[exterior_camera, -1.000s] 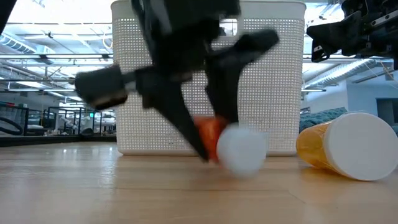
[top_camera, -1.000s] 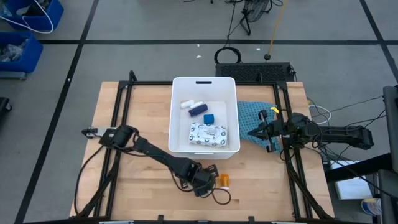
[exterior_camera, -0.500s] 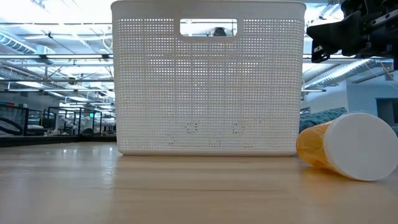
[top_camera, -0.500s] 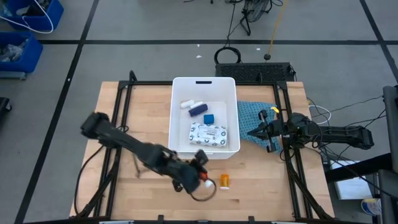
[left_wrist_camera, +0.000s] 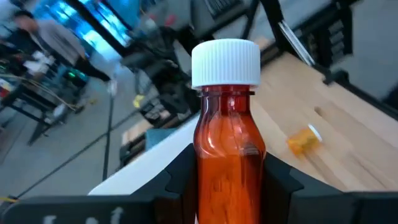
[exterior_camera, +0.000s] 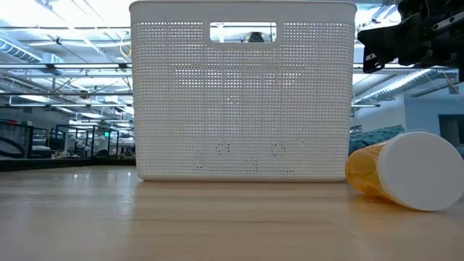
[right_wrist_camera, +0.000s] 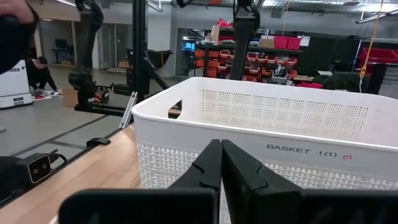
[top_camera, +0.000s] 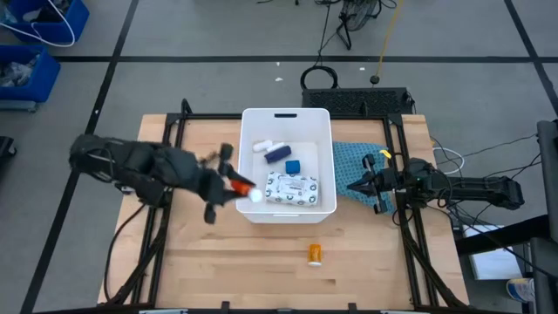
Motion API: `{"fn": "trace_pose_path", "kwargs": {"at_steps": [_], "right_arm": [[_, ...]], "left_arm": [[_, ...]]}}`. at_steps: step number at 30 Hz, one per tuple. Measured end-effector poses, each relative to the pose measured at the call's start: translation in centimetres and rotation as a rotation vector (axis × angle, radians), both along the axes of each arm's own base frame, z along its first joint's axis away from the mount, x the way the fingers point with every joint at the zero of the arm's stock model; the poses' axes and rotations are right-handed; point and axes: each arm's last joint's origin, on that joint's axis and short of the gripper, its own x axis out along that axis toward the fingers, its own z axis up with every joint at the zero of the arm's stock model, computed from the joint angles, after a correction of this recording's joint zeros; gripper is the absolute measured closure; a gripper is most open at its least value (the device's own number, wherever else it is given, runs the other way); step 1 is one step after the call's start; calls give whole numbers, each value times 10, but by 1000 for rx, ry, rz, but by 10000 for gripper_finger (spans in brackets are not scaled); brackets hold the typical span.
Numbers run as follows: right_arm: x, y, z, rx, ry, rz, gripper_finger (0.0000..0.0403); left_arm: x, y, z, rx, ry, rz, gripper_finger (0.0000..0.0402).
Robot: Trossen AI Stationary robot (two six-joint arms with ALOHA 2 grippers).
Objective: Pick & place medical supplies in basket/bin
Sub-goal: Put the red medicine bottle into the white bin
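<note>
The left gripper point(top_camera: 228, 186) pinches a translucent red plastic bottle point(left_wrist_camera: 227, 162) with a ribbed white screw cap, held at the left rim of the white perforated plastic basket point(top_camera: 247, 161). It seems to hang over the rim, though blur hides this. An orange bottle point(top_camera: 314, 254) lies near the table's front. The right gripper point(top_camera: 356, 185), fingers pressed together, waits right of the basket over teal cloth point(top_camera: 349, 160).

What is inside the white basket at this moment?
The white basket holds a patterned packet, blue cube, dark blue piece and white tube. Anything beneath the packet is hidden.
</note>
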Motion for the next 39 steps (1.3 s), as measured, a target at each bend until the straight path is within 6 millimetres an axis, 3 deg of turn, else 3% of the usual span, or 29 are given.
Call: {"fn": "trace_pose_path", "kwargs": {"at_steps": [6, 13, 22, 29, 33, 39], "right_arm": [[0, 0, 0, -3, 0, 0, 403], [0, 0, 0, -1, 0, 1, 403], [0, 0, 0, -1, 0, 1, 403], [0, 0, -1, 9, 13, 2, 403], [0, 0, -2, 5, 24, 2, 403], [0, 0, -3, 2, 32, 2, 403]], "left_arm": [[-29, 45, -20, -104, -184, 3, 287], [-53, 81, -73, -234, -382, -12, 287], [-77, 98, -158, -299, -582, 53, 287], [-94, 111, -207, -377, -674, 119, 287], [-101, 114, -223, -393, -686, 147, 287], [-105, 121, -224, -397, -699, 168, 287]]}}
